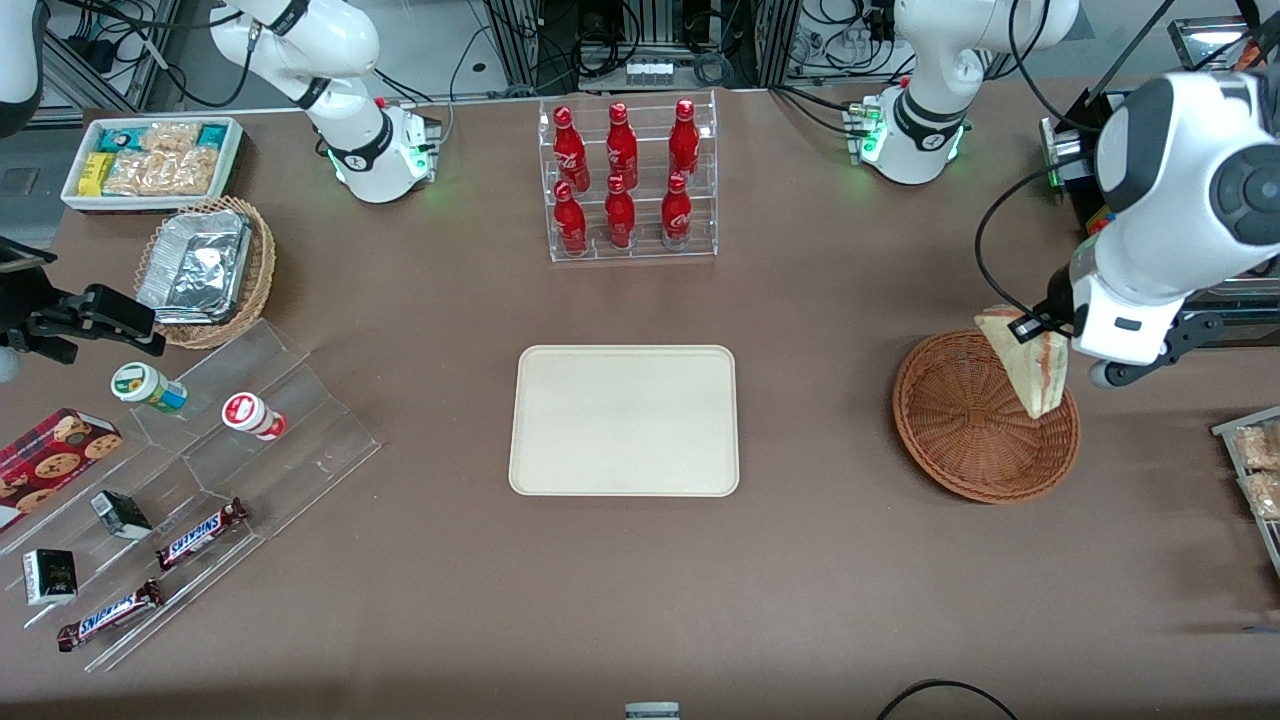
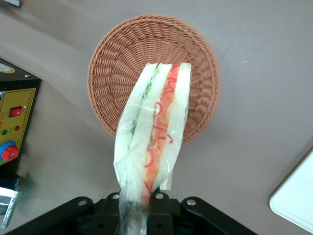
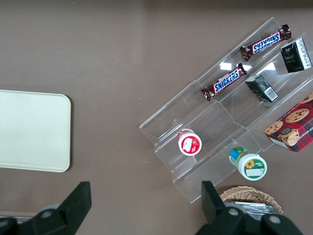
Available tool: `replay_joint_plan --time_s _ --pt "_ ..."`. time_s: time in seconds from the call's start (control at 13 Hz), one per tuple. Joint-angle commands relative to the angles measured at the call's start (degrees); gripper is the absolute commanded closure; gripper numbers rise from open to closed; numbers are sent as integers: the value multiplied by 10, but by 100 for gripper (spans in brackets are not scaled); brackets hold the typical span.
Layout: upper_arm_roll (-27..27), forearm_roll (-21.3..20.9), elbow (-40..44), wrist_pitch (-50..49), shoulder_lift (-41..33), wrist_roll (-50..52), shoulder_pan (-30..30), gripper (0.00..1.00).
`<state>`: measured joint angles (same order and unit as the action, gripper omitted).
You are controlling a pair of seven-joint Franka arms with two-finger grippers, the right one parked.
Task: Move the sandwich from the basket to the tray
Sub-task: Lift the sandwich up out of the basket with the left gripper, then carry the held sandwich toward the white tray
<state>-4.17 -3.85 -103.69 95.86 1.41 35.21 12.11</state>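
The hand (image 2: 139,208) pinched shut on the triangular white-bread sandwich (image 1: 1030,360), above the round reddish-brown wicker basket's (image 1: 960,440) one-o'clock rim; its seemingly thin wrapper-edge grip could slip before reaching the cream rectangular tray (image 1: 625,480).

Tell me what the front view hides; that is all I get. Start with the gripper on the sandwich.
Observer: The wrist view shows the gripper shut on the sandwich, clamping the wrapped end.
Operator: Report the filling.
Observer: Green on one side and orange with red strips on the other, between white bread, all in clear wrap.
Operator: Check the basket under it.
Observer: The basket is bare where it shows; the sandwich hangs above it, clear of the weave.
Operator: Confirm the tray.
Observer: The right wrist view shows the tray with nothing on the part it sees.
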Motion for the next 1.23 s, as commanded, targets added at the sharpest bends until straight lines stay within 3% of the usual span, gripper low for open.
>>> replay_joint_plan --time_s 0.0,0.23,0.69,0.85,1.15 --pt "-3 22 44 -31 4 9 19 100" --pt "8 59 99 -51 14 28 56 100" --pt "7 60 159 -37 100 144 184 100" --pt "7 60 177 -23 124 209 202 100" --pt "8 60 178 23 147 219 232 100"
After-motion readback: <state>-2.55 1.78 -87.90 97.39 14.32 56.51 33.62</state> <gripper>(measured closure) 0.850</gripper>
